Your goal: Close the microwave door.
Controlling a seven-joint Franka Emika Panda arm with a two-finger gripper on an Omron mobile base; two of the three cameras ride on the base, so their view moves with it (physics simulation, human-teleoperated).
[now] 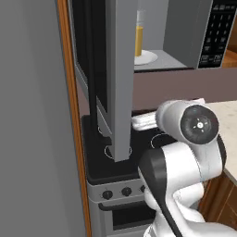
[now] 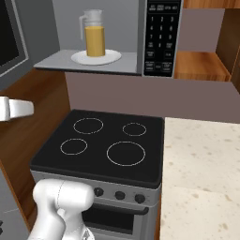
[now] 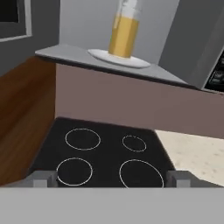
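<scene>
Right now the microwave door (image 1: 121, 78) is swung wide open. In the left base view it sticks out toward us from the left side of the microwave (image 2: 140, 42), hanging over the left edge of the black cooktop (image 2: 101, 143). Its long black bar handle (image 1: 92, 69) runs down the outer side.

Inside the open microwave, a glass jug of orange juice (image 2: 95, 40) stands upright on a white round plate (image 2: 96, 58). To the right of it is the black keypad strip (image 2: 161, 37) with its small white buttons.

Under the microwave sits the stove, with four white rings on top and round black knobs (image 2: 120, 195) along its front edge. A pale speckled counter (image 2: 201, 173) touches the right edge of the stove.

The gripper (image 3: 111, 179) hangs in front of the stove, well apart from the door. Its two fingertips (image 3: 41, 178) stand far apart, holding nothing.
</scene>
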